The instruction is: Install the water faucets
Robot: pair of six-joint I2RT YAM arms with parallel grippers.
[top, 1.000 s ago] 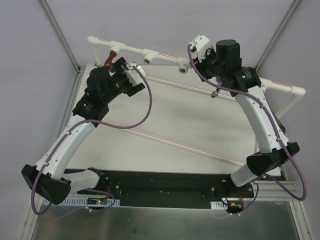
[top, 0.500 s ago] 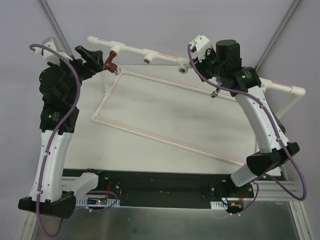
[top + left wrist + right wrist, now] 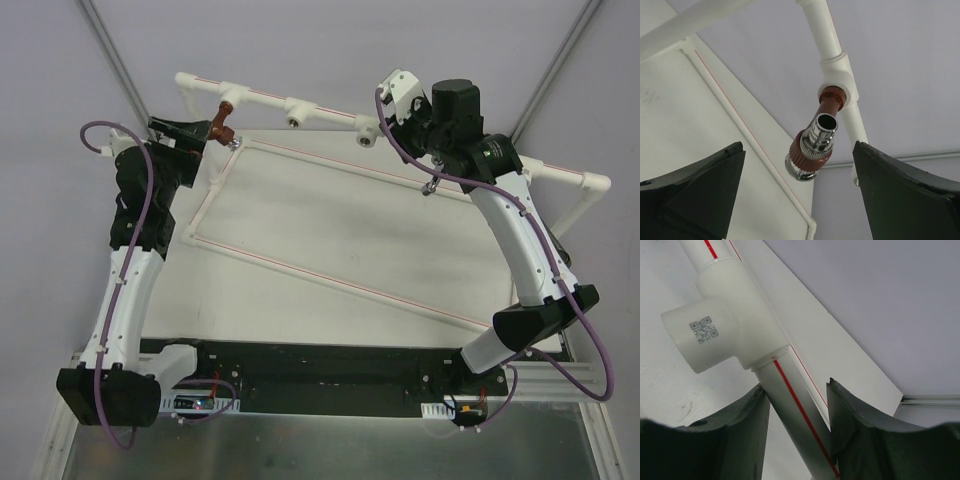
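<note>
The reddish-brown water faucet (image 3: 222, 122) (image 3: 815, 145), with a chrome spout, sits in a white tee (image 3: 837, 82) on the raised pipe (image 3: 260, 95) at the far left. My left gripper (image 3: 193, 130) (image 3: 797, 192) is open just left of it. Its fingers (image 3: 695, 190) flank the faucet without touching it. My right gripper (image 3: 392, 122) (image 3: 796, 415) is shut on the white red-striped pipe (image 3: 790, 400), just below a tee (image 3: 715, 325) bearing a QR code. A small silver-grey metal piece (image 3: 429, 186) shows under the right arm, mostly hidden.
Two open tee sockets (image 3: 295, 110) (image 3: 368, 131) face forward along the raised pipe. A thin white pipe loop (image 3: 300, 265) lies flat on the table. The pipe ends in an elbow (image 3: 597, 183) at the far right. Metal frame posts (image 3: 120, 70) rise at both back corners.
My left gripper let go of the reddish-brown faucet and opened wide. The left arm swung out to the left and now faces the faucet from that side. The right arm has not moved.
</note>
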